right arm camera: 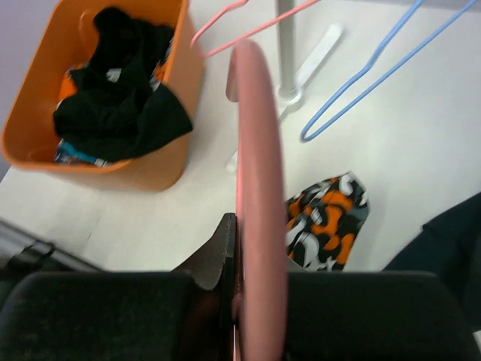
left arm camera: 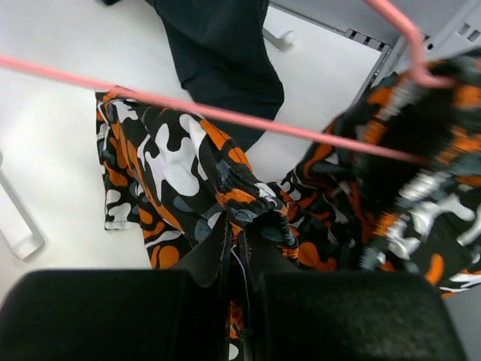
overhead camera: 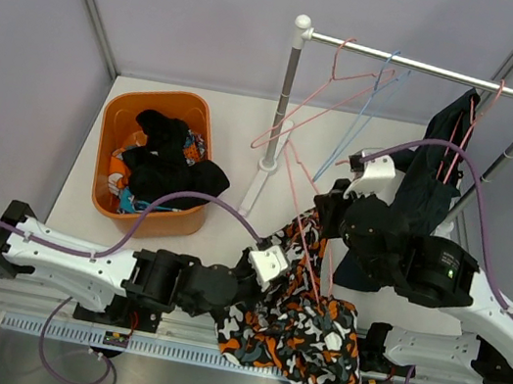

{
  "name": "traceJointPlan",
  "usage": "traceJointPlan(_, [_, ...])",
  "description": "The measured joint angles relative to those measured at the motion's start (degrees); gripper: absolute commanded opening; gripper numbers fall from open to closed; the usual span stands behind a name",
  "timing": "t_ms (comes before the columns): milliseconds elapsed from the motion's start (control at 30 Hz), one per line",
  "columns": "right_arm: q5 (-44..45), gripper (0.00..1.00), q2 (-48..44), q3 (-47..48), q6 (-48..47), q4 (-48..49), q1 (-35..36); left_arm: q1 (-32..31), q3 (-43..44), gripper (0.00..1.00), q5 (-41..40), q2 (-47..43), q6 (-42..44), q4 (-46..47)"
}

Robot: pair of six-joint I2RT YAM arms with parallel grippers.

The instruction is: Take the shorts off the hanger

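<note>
Camouflage shorts [overhead camera: 297, 329] — nipped by the outstretched left pincer [left arm camera: 237, 229].

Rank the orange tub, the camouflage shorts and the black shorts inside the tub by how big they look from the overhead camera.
Tied first: camouflage shorts and orange tub. They look about alike, and the shorts may be held nearer the camera, so I won't rank them.
Smallest: black shorts, clearly.

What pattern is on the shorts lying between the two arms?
Orange, black and white camouflage shorts, clearest in the left wrist view.
</note>
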Motion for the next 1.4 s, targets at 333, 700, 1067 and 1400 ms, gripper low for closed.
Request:
traceJointPlan(333, [20.0,0.0,-2.3,3.3,-8.6,5.3,-0.5,-4.3,0.3,0.05,-2.4,-0.1,7.0,1.7])
traceJointPlan(700, [24.5,0.0,-6.1,3.3,-10.3,6.2,-5.1,-6.7,9.3,0.0,-12.1,0.3,11.1,-3.1])
traceJointPlan(1067, [22.3,0.0,-8.9,3.4,-3.3,-2.6,-5.2,24.3,52.1,0.0,-17.4,0.0,26.1,-7.6])
traceJointPlan(1400, [19.3,0.0,-8.8,0.9,1.1,-6.7,-5.2,25.3,45.6,0.04,-17.8,-10.2,56.7,36.5])
